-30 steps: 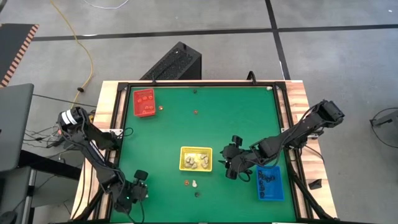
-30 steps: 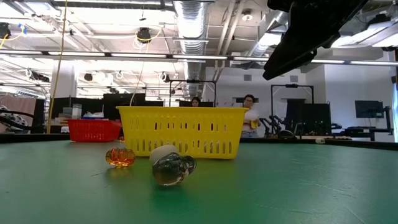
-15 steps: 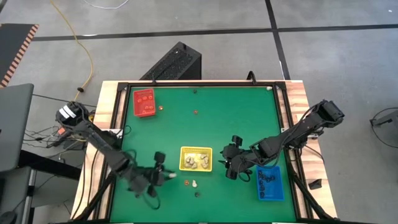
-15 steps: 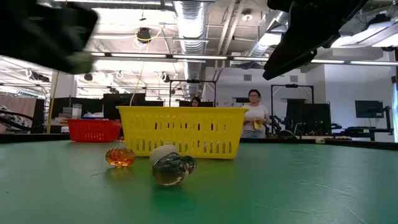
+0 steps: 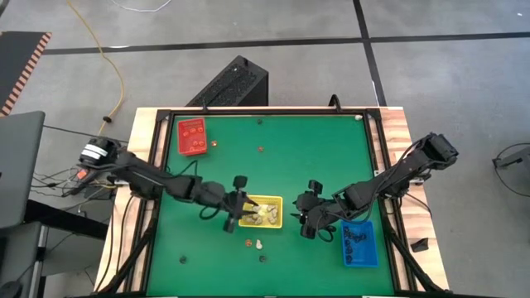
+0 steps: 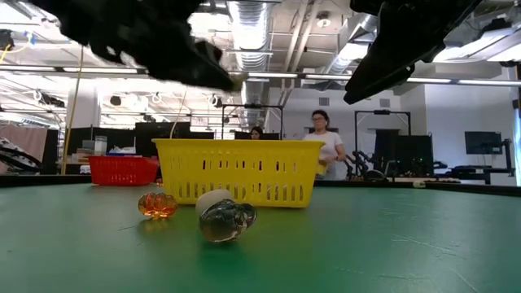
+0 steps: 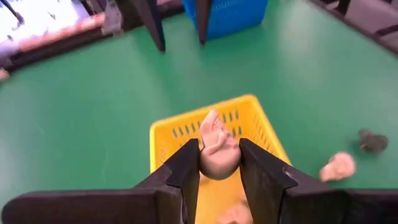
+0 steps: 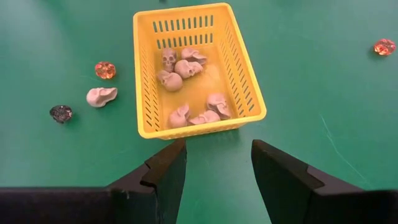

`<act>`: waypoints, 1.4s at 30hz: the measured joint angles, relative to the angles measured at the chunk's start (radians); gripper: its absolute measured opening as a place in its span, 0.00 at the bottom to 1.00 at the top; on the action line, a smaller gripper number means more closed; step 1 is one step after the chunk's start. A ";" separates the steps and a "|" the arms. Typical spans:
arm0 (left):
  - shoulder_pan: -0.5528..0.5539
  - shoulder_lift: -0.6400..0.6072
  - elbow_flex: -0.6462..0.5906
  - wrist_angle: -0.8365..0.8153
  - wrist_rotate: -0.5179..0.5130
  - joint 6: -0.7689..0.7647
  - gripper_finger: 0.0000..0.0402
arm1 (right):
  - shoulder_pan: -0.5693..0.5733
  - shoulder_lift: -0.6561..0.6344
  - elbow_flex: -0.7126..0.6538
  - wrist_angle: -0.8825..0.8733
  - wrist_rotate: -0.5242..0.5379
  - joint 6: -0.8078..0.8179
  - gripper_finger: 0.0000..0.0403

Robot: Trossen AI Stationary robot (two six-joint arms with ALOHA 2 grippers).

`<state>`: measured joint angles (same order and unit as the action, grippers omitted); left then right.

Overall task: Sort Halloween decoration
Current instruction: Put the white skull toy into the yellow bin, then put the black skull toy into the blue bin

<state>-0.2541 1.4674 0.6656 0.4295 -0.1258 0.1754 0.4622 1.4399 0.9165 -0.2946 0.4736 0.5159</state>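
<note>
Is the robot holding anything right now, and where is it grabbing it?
The left gripper pinches a cream-white skull by its sides, above the yellow tray. The right gripper is open and empty.

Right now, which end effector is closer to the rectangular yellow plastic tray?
The left. The left end effector hangs over the yellow plastic tray's left edge, holding a cream skull trinket. The right end effector sits beside the tray's right side, open.

Matt green felt table [image 5: 315,165]; perforated plastic yellow tray [image 8: 242,68]; glossy translucent orange pumpkin [image 6: 157,204].
</note>
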 joint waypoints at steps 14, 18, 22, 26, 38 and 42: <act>0.047 0.165 -0.001 0.142 -0.023 -0.004 0.34 | 0.003 0.000 0.000 0.012 0.000 0.015 0.53; 0.045 0.147 -0.001 0.119 -0.041 0.001 0.41 | 0.003 0.000 0.000 0.012 -0.001 0.034 0.53; 0.019 -0.008 0.024 -0.042 -0.045 0.043 0.45 | 0.008 0.000 0.000 0.012 -0.001 0.053 0.53; -0.036 -0.210 0.067 -0.310 -0.019 -0.030 0.46 | 0.017 0.001 0.000 0.014 -0.001 0.053 0.53; -0.434 -0.338 0.070 -0.790 0.041 -0.491 0.45 | 0.016 0.001 0.000 0.046 -0.001 0.046 0.53; -0.550 -0.229 0.070 -0.713 -0.143 -0.484 0.45 | 0.007 0.001 0.000 0.053 -0.001 0.027 0.53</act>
<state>-0.8037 1.2383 0.7358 -0.2838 -0.2688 -0.3082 0.4690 1.4406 0.9161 -0.2417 0.4725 0.5434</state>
